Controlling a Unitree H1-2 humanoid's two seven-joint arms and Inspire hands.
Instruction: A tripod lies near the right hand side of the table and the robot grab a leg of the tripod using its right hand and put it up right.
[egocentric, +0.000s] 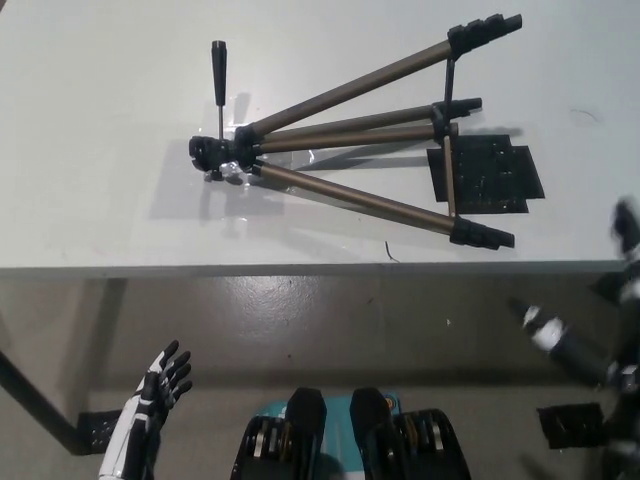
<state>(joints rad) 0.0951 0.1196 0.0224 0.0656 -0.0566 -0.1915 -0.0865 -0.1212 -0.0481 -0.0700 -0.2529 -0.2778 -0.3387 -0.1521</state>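
The tripod (350, 150) lies flat on the white table (100, 120), its head and pan handle (218, 75) at the left. Three bronze legs fan out to the right and end in black feet. The nearest leg (380, 200) runs toward the table's front edge. My black right arm (565, 345) shows blurred at the right edge, below the table's front edge. A dark blurred shape (626, 232), likely my right hand, sits right of the nearest foot (482, 235) and clear of the tripod. My white left hand (160, 385) rests low at the lower left, fingers apart and holding nothing.
A patch of black tape (490, 178) lies on the table under the leg ends. The table's front edge (300, 270) runs across the middle of the picture, with grey floor (350, 320) below it. A table leg (35, 405) slants at the lower left.
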